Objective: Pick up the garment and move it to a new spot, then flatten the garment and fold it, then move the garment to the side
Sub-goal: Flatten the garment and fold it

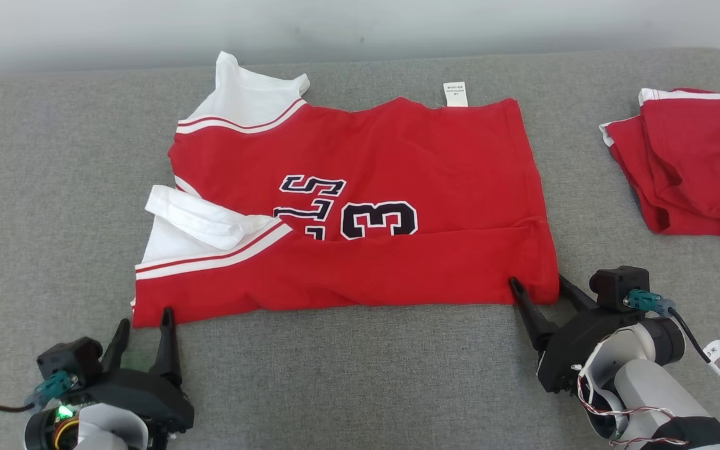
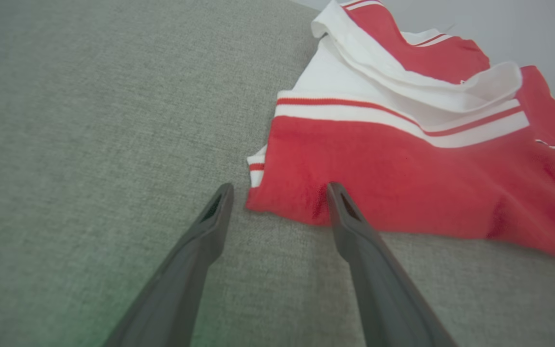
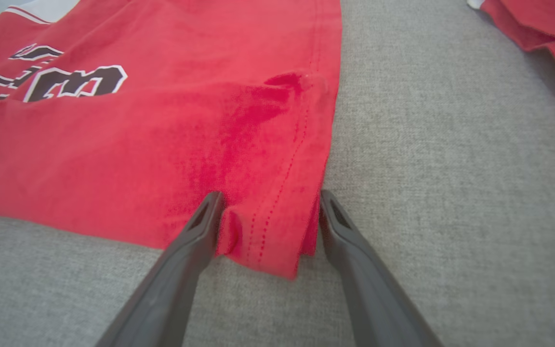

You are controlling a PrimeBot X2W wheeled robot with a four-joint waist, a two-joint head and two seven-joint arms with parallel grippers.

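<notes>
at jersey (image 3: 138, 144) corner, right pincer (image 3: 270, 194) astride

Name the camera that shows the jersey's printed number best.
The head view: it looks down on the number, legible though its lower edge is tucked under. The right wrist view catches it slantwise; the left wrist view, just a sliver.

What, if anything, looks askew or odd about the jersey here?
The red jersey is not folded cleanly. Its near white sleeve lies flopped and bunched over the striped trim. The near edge is folded up over part of the number print, and a white care label sticks out past the far edge.
</notes>
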